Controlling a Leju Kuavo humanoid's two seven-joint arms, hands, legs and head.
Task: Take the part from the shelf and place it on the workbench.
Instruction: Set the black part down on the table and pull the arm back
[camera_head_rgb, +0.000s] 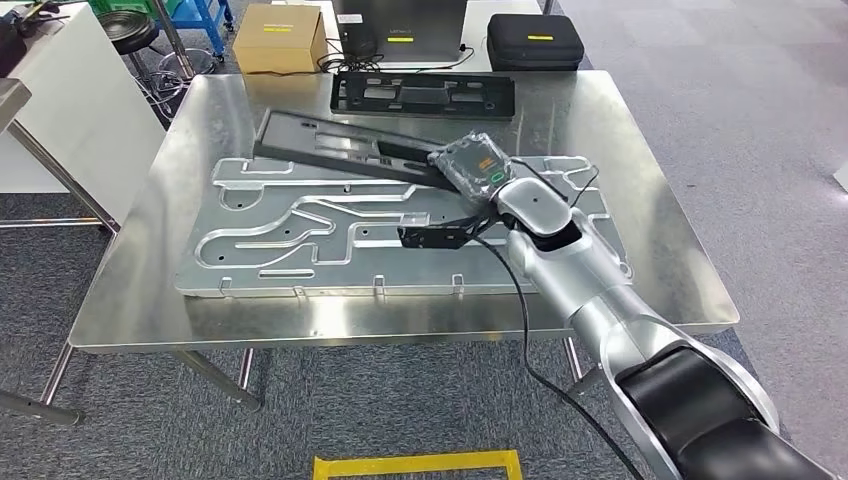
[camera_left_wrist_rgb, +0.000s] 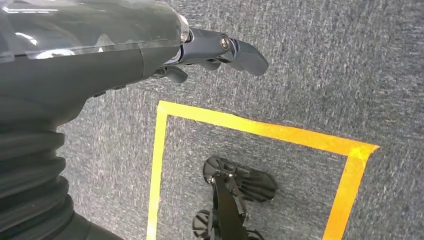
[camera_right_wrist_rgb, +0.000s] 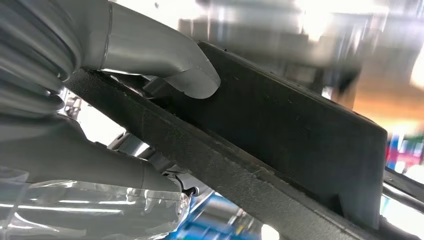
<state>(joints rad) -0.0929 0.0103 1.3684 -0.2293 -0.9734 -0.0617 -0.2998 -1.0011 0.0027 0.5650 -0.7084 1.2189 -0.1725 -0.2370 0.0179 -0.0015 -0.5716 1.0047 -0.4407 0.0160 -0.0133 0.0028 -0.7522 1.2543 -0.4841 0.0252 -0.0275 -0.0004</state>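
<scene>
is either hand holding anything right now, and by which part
The right hand grips the long black plastic frame part at its near end, thumb pressed on its flat face. The left hand holds nothing.

No legible text anywhere. Yellow labels on the cardboard box (camera_head_rgb: 279, 37) and on the black case (camera_head_rgb: 534, 41), lettering too small to read. Faint marking on the laptop (camera_head_rgb: 402, 17), unreadable. Green patch on the right hand (camera_head_rgb: 478, 166) cover, no characters to make out.
</scene>
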